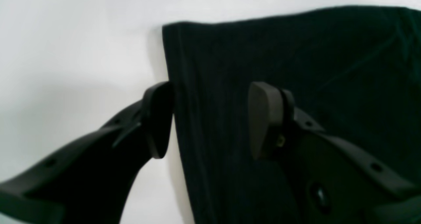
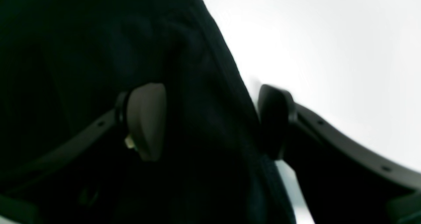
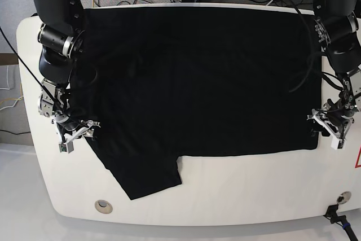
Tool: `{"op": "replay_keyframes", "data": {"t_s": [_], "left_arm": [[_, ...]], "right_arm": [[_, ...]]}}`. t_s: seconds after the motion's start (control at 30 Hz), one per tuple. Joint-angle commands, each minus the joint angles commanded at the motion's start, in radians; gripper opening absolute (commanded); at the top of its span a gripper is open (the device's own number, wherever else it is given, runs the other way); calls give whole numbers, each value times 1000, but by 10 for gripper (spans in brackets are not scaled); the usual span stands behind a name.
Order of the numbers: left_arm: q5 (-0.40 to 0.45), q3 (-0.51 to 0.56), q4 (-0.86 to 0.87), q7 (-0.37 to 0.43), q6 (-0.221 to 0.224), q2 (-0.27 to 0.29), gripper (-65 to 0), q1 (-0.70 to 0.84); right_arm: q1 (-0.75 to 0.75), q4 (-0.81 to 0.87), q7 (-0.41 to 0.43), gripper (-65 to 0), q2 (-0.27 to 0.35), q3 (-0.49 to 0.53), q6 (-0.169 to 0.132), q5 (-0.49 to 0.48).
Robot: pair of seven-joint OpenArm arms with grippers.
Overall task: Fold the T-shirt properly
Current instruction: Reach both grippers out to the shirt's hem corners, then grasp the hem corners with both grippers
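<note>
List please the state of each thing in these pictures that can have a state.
T-shirt: spread flat on the white table, plain black side up, one sleeve sticking out at the near edge, not folded yet.
Left gripper: open, straddling the T-shirt's side edge.
Right gripper: open, straddling the opposite edge.

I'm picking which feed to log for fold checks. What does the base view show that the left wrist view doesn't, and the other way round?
Base only: the whole T-shirt spread on the white table, one sleeve pointing toward the near edge, both arms, and the right gripper.
Left wrist only: a close look at the left gripper open, straddling the shirt's edge near a corner.
Both: black cloth, white table, left gripper at the shirt's side edge.
</note>
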State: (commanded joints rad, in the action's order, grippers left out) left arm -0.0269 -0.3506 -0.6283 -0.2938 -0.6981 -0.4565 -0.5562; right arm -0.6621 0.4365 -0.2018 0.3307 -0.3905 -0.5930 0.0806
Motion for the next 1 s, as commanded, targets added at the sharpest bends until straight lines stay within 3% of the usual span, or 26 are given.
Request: {"op": "replay_keyframes", "data": {"t_s": [0.23,0.5,0.6,0.77,1.0], "left_arm": [[0,-2,0,0,0,-9,-315,0],[-2,-5,9,3,0,-44,-315,-3],[-2,-5,9,5,62,-46,-313,-3],[0,-3,12,5,119,-44,-311,-3],[5,5,172,72,119,-21,-311,-34]], "right_arm": [[3,21,-2,-249,-43,-2,-3,0],[3,21,-2,-571,-46,-2,-2,0],[3,21,-2,-631,-46,-2,-2,0],[3,21,-2,-650,-46,-2,-2,-2],[5,21,-2,-650,-46,-2,-2,-2]]}}
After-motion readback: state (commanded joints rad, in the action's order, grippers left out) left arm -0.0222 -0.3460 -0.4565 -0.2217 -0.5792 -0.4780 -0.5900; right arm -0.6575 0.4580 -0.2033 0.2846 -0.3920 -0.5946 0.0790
